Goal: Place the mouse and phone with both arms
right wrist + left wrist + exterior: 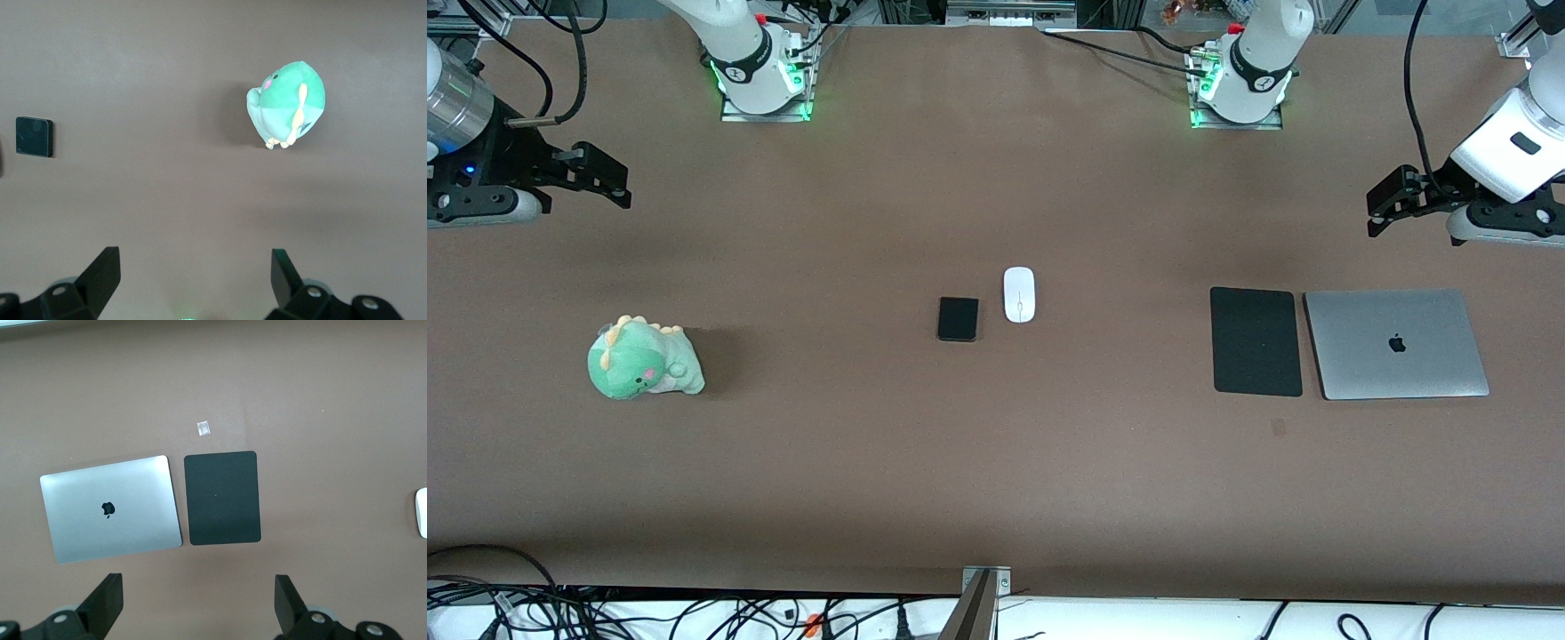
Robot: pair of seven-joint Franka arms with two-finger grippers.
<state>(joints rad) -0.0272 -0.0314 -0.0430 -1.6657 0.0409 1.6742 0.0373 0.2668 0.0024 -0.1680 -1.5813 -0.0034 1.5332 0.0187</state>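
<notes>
The white mouse lies at the table's middle, with the small black phone beside it, slightly nearer the front camera and toward the right arm's end. The mouse's edge shows in the left wrist view, and the phone shows in the right wrist view. My left gripper is open and empty, up over the table at the left arm's end. My right gripper is open and empty, up over the right arm's end.
A black mouse pad and a closed silver laptop lie side by side toward the left arm's end. A green plush dinosaur sits toward the right arm's end. A small clear scrap lies near the pad.
</notes>
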